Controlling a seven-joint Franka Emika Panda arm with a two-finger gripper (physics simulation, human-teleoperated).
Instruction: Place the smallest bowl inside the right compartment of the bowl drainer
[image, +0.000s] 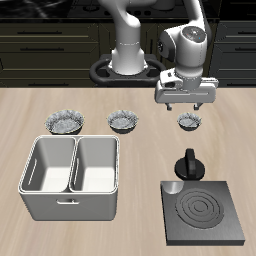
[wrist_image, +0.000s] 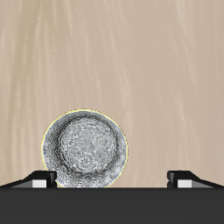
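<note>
The smallest bowl (image: 189, 122), with a speckled grey-white rim, stands on the wooden table at the end of the back row of three bowls. My gripper (image: 186, 105) hangs open and empty just above it. In the wrist view the smallest bowl (wrist_image: 85, 147) lies below, off centre and closer to one fingertip (wrist_image: 39, 178) than to the other; my gripper (wrist_image: 112, 179) touches nothing. The bowl drainer (image: 70, 208), a light grey tub with two deep wells, stands near the table's front edge, well away from the gripper. Both wells look empty.
Two wider speckled bowls (image: 65, 121) (image: 123, 120) stand in the same row, behind the drainer. A black stove knob stands in front of the smallest bowl. A black square stove plate (image: 200, 210) lies at the front edge.
</note>
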